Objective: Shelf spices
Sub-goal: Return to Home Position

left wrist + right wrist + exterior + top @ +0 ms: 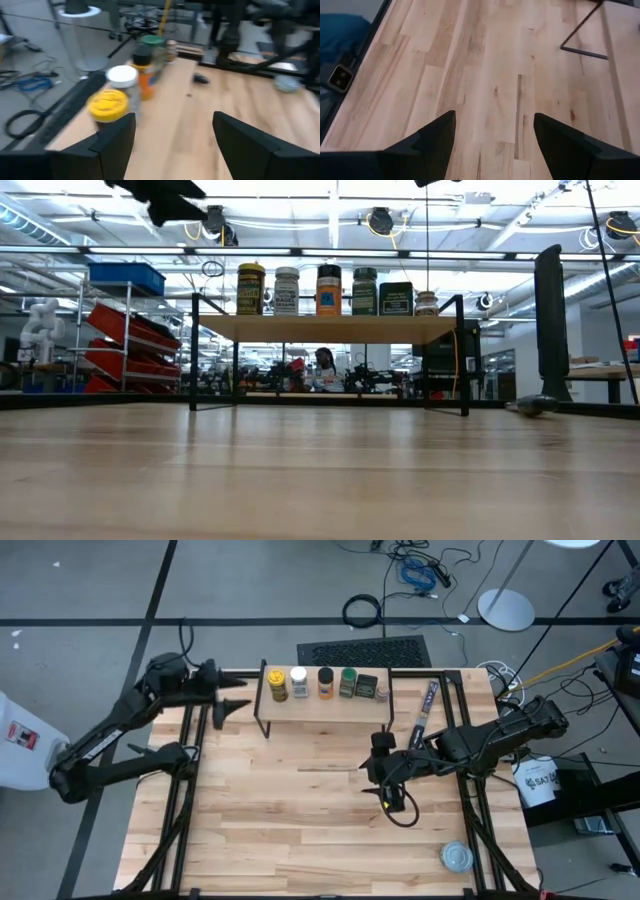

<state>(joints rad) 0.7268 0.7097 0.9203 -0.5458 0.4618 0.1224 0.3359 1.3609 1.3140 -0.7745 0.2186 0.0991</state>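
The shelf (322,710), a low rack with a wooden plank top on thin black legs, stands at the table's far edge. Several spices stand upright in a row on its top: yellow-lidded (276,683), white-lidded (299,681), orange (326,682), green-lidded (347,682), a dark square tin (366,686) and a small clear jar (381,690). My left gripper (238,696) hovers open just left of the shelf's left end, raised, with nothing between its fingers (172,145). My right gripper (370,762) hangs open over bare table, nearer than the shelf, also holding nothing (495,145).
A long thin dark packet (427,710) lies right of the shelf. A flat round silver tin (457,857) sits near the table's near right corner. A black cable (400,808) dangles by my right gripper. Bare wood (280,820) fills the table's middle and near side.
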